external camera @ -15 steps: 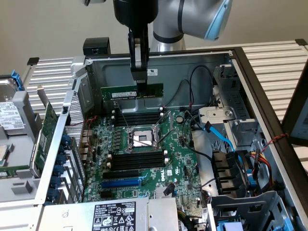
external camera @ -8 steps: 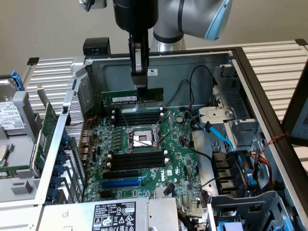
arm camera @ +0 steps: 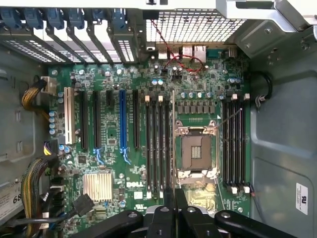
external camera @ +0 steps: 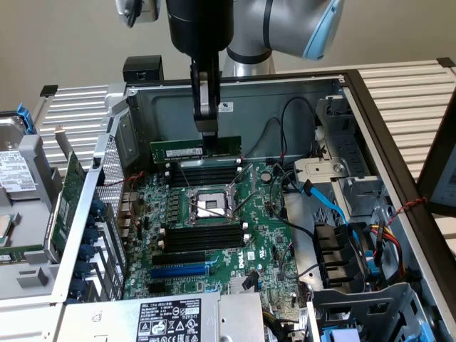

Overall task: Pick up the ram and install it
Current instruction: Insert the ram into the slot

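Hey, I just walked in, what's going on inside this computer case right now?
A robot arm's gripper is clamped on the ram, a green memory stick. It holds the stick level by its top edge inside an open computer case. The stick hangs just above the motherboard, over the black memory slots beside the processor socket. It does not look seated in a slot yet.

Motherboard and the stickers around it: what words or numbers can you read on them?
"DELL": white print on the motherboard.
Label on the ram: too small to read.
Power supply sticker: too small to read.
Case-wall sticker: blurred, unreadable.
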Available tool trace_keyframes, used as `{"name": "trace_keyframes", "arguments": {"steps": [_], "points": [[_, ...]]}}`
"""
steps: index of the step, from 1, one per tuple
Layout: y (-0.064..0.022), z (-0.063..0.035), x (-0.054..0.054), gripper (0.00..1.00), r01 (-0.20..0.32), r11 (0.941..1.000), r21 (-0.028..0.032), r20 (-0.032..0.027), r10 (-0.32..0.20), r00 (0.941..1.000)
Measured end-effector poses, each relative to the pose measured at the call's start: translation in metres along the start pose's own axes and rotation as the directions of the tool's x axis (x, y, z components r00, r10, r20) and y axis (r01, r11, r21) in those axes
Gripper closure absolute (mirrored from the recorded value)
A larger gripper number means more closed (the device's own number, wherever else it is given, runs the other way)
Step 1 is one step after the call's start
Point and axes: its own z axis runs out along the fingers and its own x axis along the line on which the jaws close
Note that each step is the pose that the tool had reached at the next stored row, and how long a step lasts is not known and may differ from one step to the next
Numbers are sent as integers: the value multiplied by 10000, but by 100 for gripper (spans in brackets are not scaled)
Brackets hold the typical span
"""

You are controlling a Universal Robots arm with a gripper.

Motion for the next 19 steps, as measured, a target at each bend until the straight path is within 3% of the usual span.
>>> {"name": "trace_keyframes", "arguments": {"steps": [12, 14, 19], "points": [[23, 218, -30, 88, 0, 10000, -4, -3, 0, 10000], [27, 260, -89, 88, 0, 10000, -14, -30, 0, 10000], [11, 344, -67, 88, 4, 10000, -39, -59, -4, 10000]]}}
